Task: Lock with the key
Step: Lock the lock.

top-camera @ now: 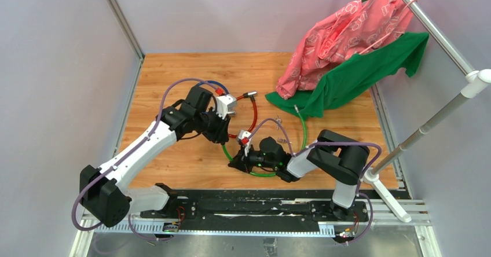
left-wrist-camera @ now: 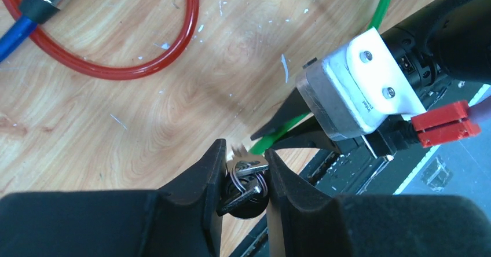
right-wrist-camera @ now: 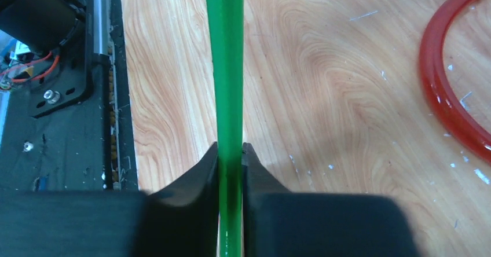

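The left end effector (left-wrist-camera: 244, 155) is closed on the lock head of the green cable. At the bottom centre of the left wrist view, its two black fingers pinch the lock head at the end of the cable. Just beyond it, in the right half of this view, is the wrist of the right arm.

The right end effector (right-wrist-camera: 230, 153) is closed around the green cable (right-wrist-camera: 226, 66), which runs straight up the middle of the right wrist view, over the wood of the table (right-wrist-camera: 324, 95). The red cable (right-wrist-camera: 449, 112) lies at the right edge, apart from it. In the top view both end effectors are near each other at the centre of the table.

As I judge, the picking part is done: the lock head is in one grip and the cable in the other. The locking itself is not yet done. No keyhole shows in any view. What is left is to bring the free end of the cable to the lock head, push it in and turn the key.
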Motion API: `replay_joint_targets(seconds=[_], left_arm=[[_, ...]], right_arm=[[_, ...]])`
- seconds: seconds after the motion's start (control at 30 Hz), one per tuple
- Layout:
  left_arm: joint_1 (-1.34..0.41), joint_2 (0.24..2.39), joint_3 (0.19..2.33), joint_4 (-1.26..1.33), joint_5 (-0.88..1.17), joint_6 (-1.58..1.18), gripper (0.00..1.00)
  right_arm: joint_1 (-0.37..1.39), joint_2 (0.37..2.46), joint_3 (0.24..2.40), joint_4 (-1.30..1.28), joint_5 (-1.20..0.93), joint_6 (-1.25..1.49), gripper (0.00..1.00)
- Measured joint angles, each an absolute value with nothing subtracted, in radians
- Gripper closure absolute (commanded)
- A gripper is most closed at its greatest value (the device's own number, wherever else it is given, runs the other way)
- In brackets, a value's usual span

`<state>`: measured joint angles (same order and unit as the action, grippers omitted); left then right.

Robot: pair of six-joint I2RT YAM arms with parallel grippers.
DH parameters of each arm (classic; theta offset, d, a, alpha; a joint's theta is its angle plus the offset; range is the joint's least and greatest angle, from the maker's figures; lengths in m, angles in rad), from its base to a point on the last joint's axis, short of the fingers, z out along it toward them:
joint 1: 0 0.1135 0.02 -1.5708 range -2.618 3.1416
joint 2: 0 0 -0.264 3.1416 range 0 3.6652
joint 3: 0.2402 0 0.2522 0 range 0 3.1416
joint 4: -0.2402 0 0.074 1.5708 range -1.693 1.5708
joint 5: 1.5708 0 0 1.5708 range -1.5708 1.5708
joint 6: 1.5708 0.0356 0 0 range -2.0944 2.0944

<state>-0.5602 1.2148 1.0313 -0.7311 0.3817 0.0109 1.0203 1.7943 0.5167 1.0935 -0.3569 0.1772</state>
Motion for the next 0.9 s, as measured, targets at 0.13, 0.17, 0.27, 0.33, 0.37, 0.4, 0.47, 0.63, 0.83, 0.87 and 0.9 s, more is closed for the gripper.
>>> replay_joint_targets(seconds=[0.13,0.17,0.27,0.33,0.37,0.4,0.47,0.63,0.83,0.87,0.9], left_arm=[[-0.554,1.192,1.025,-0.707,0.386,0.017,0.13],[-0.554,1.180,1.020,-0.698,0.391,0.028,0.06],[-0.549,1.120,0.996,-0.677,0.405,0.028,0.00],[-0.518,1.060,0.992,-0.680,0.443,0.051,0.00],[-0.498,1.028,0.992,-0.682,0.463,0.065,0.00],[-0.474,0.995,0.994,-0.688,0.487,0.087,0.01],[-0.427,0.905,0.995,-0.711,0.539,0.148,0.02],[-0.394,0.607,0.904,-0.638,0.696,0.175,0.19],[-0.379,0.443,0.697,-0.347,0.723,-0.054,0.28],[-0.359,0.444,0.665,-0.273,0.721,-0.101,0.30],[-0.331,0.445,0.626,-0.179,0.715,-0.160,0.31]], right_arm=[[1.027,1.796,0.516,1.134,-0.353,0.190,1.00],[1.028,1.789,0.516,1.139,-0.352,0.189,1.00],[1.027,1.743,0.514,1.137,-0.348,0.183,1.00],[1.027,1.681,0.514,1.132,-0.349,0.173,1.00],[1.027,1.657,0.514,1.129,-0.351,0.169,1.00],[1.027,1.622,0.515,1.122,-0.355,0.164,1.00],[1.028,1.563,0.517,1.104,-0.366,0.151,1.00],[1.039,1.448,0.576,0.980,-0.391,0.082,1.00],[1.065,1.372,0.631,0.866,-0.419,-0.002,1.00],[1.072,1.364,0.641,0.839,-0.413,-0.020,1.00],[1.085,1.355,0.649,0.810,-0.390,-0.044,1.00]])
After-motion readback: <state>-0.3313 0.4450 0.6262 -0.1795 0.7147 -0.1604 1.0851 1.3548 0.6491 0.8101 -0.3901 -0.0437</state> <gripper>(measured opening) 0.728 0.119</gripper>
